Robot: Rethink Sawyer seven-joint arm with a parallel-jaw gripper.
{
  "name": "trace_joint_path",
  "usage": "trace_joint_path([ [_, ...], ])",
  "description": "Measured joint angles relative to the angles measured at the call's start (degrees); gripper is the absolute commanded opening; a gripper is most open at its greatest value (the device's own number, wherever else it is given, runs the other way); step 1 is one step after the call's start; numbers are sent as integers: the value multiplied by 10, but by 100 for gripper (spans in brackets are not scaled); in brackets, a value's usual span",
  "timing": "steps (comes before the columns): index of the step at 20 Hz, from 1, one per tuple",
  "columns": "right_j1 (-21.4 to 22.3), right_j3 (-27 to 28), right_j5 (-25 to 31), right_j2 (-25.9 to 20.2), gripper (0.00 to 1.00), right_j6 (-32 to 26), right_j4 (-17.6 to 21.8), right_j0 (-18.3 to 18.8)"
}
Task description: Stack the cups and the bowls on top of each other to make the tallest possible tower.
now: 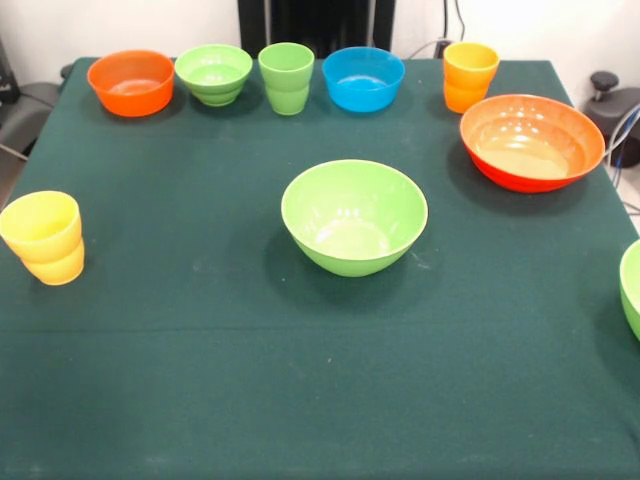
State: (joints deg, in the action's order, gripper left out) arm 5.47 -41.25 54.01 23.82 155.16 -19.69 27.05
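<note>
Green cloth covers the bench [200, 400]. One large green bowl [354, 217] stands alone in the middle; cups and bowls line the far edge, all unstacked. No hand shows.

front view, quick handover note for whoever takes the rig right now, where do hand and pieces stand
Hand: not in view.
Far row: small orange bowl, small green bowl, green cup, blue bowl, orange-yellow cup.
Large orange-red bowl at right, large green bowl in the middle, yellow cup at left, another green bowl cut by the right edge.
Done: nothing stacked.
Left: the whole tower.
</note>
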Motion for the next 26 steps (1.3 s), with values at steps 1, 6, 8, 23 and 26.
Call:
trace_joint_path([
  [1,-7,7,0,0,100,0,0,0],
  [6,-19,14,0,0,100,0,0,0],
  [8,-22,14,0,0,100,0,0,0],
  [23,-44,14,-31,0,100,0,0,1],
  [26,-45,14,-40,0,100,0,0,1],
])
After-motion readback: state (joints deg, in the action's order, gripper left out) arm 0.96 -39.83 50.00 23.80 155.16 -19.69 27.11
